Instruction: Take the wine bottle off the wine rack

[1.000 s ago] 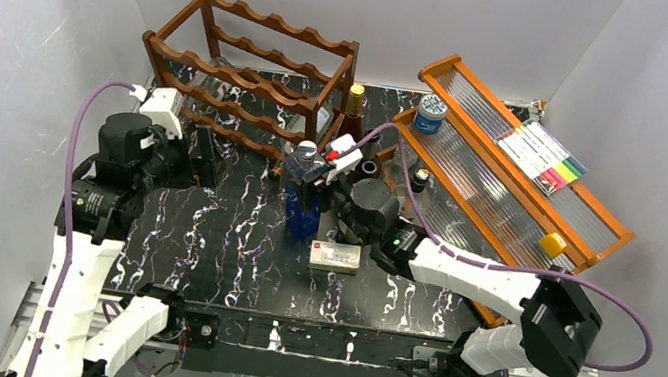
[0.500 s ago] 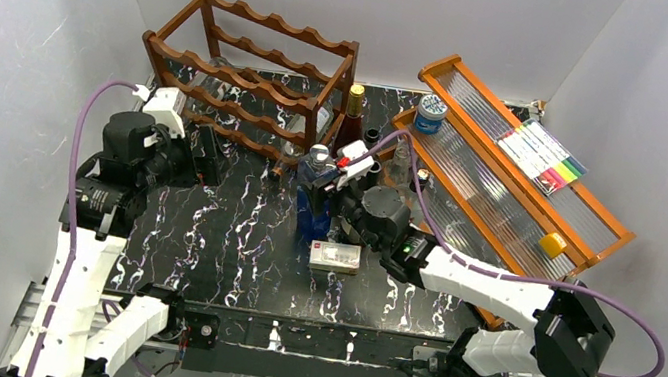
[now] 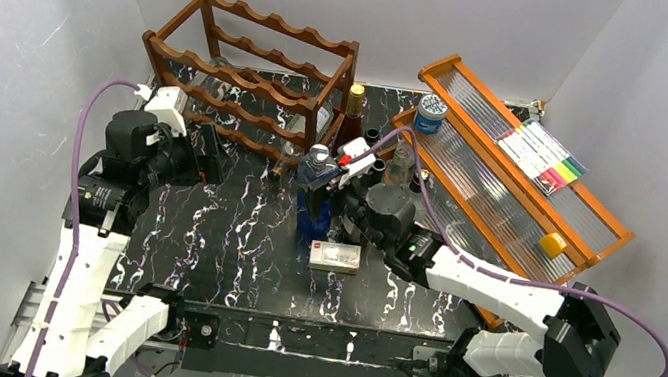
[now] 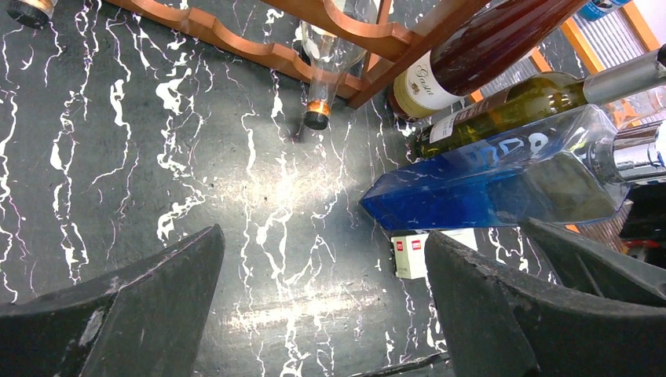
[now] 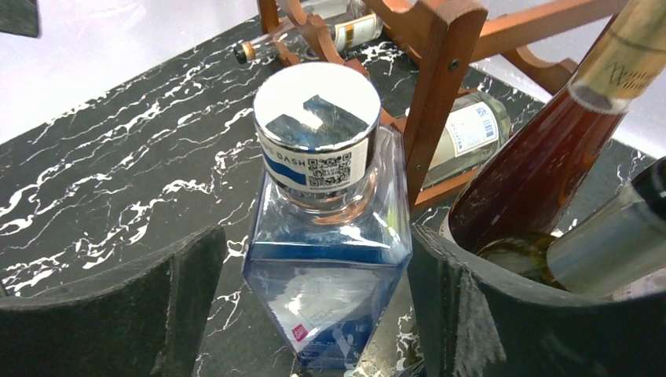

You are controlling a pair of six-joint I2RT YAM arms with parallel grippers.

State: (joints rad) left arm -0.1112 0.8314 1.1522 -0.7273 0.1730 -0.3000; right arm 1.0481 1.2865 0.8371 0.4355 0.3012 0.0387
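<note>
The dark wooden wine rack [image 3: 248, 64] stands at the back left; its lower rails show in the left wrist view [image 4: 236, 35] and a post in the right wrist view [image 5: 440, 71]. A clear bottle [image 4: 330, 47] lies in its bottom tier. A blue square bottle [image 3: 313, 200] with a silver cap stands upright on the table in front of the rack's right end. My right gripper [image 3: 330, 173] is open with its fingers either side of the blue bottle [image 5: 330, 298]. My left gripper [image 3: 209, 154] is open and empty in front of the rack [image 4: 322, 236].
A dark red wine bottle [image 3: 352, 115] and a green bottle with a silver cap [image 3: 400, 164] stand right of the rack. A white box [image 3: 335, 256] lies in front of the blue bottle. The orange-brown stepped shelf [image 3: 512, 191] at the right holds a jar [image 3: 431, 113] and markers [image 3: 543, 153].
The blue bottle and my right gripper have shifted slightly to the right, and the right arm has swung right. The left arm has barely moved.
</note>
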